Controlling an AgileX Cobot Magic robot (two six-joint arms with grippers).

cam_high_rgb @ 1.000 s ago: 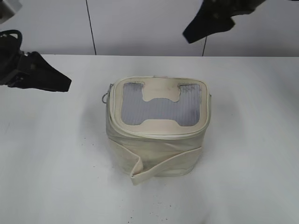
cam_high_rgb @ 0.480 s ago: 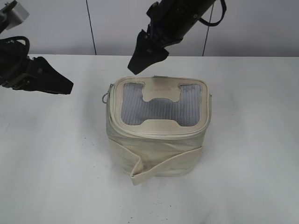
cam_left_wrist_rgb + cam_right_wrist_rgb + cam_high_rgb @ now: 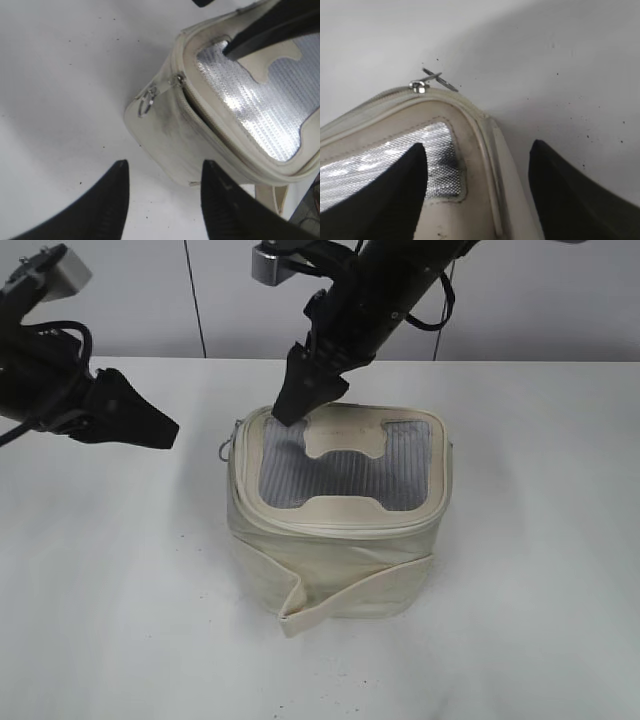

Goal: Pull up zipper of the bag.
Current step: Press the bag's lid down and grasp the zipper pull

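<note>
The cream boxy bag (image 3: 330,560) stands in the middle of the white table, with its silvery ribbed lid (image 3: 345,472) facing up. The zipper's silver slider with its ring pull (image 3: 228,445) sits at the lid's far-left corner. It also shows in the left wrist view (image 3: 176,80) and the right wrist view (image 3: 420,86). A dark gap runs along the track (image 3: 197,112) beside the slider. My right gripper (image 3: 298,405) (image 3: 479,146) is open and straddles that lid corner from above. My left gripper (image 3: 160,428) (image 3: 165,167) is open and empty, left of the bag and apart from it.
A flat cream strap (image 3: 345,592) wraps the bag's front and sticks out at the lower left. The table's back edge meets a pale wall (image 3: 120,300) with dark vertical seams. Bare table (image 3: 110,590) surrounds the bag.
My right arm has swung down from the upper right to the lid's far-left corner. My left gripper has moved a little right, toward the bag. The bag has not moved.
</note>
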